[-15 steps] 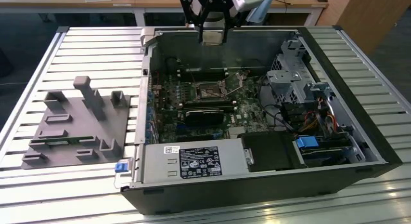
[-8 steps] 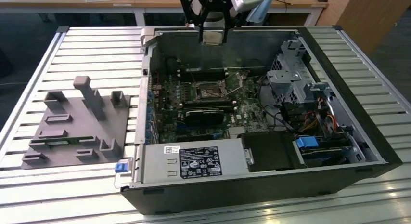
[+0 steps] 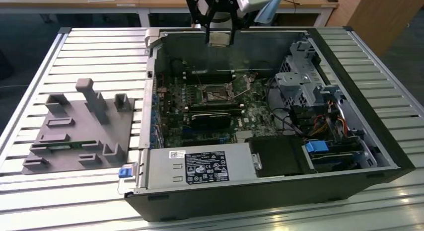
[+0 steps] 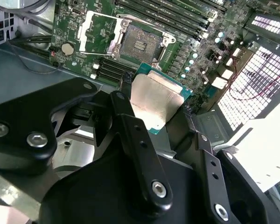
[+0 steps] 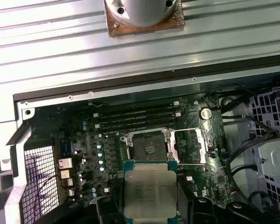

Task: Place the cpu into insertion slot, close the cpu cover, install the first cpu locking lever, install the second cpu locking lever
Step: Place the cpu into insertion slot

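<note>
My gripper [image 3: 219,40] hangs above the motherboard in the open computer case, shut on the cpu [image 3: 219,38]. The cpu [image 4: 155,103] is a flat square chip with a dull silver top and green edge, clamped by its sides between two black fingers [image 4: 126,109]. In the first wrist view the cpu [image 5: 149,192] sits in front of the insertion slot [image 5: 147,146], well above it. The insertion slot [image 4: 138,44] is a black square socket on the motherboard, bare and uncovered [image 3: 215,95]. The cpu cover [image 4: 100,31], a silvery frame, is swung open beside the socket [image 5: 189,144].
The case [image 3: 265,191] lies on a slatted metal table [image 3: 99,47]. Memory sticks [image 5: 135,115], drive cages [image 3: 301,84], cables and a silver-grey power supply [image 3: 198,166] crowd around the socket. A grey fixture block [image 3: 76,129] stands on the exterior view's left.
</note>
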You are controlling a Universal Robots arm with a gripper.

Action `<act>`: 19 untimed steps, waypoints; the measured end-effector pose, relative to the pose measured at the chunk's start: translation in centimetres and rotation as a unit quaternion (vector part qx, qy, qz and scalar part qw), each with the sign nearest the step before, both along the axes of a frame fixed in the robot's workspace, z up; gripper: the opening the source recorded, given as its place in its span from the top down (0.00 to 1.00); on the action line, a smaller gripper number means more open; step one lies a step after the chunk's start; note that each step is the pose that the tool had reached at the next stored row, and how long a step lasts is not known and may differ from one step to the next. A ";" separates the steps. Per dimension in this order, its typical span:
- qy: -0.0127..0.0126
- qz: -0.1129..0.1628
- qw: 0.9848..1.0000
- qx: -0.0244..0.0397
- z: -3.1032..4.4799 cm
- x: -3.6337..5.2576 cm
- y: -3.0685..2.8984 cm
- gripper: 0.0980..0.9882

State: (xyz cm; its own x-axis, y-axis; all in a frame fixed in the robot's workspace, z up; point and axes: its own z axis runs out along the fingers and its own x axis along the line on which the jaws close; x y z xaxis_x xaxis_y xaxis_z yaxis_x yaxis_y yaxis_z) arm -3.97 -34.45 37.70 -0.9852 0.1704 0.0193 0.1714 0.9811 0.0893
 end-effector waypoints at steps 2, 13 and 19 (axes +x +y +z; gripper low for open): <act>0.000 -0.006 1.000 0.000 0.00 0.00 0.00 0.50; 0.000 -0.033 0.999 0.000 0.00 0.00 0.00 0.50; 0.000 -0.046 0.999 0.000 0.00 0.00 0.00 0.50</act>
